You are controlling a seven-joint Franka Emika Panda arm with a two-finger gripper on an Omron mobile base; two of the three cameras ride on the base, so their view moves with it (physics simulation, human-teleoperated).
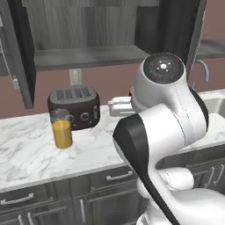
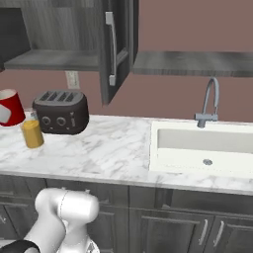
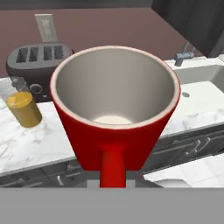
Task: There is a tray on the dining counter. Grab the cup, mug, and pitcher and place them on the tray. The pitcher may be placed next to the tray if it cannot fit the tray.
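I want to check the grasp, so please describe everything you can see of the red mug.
The red mug looks glossy, ceramic-like, with a pale grey-white inside and a thin light rim. It is empty. One red handle runs down its side toward the hand camera. It is lifted above the marble worktop, roughly upright with its mouth open toward the camera, held at the handle. In the right base view it appears at the left edge, higher than the toaster beside it.

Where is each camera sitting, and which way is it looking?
Left base view: behind the arm on its left, facing the marble worktop with the toaster and pitcher; the white arm rises at lower right.
Right base view: behind on its right, facing the sink and faucet; the arm's base shows at lower left.
Hand view: on the hand, looking into the held red mug.
All three share the toaster and pitcher.
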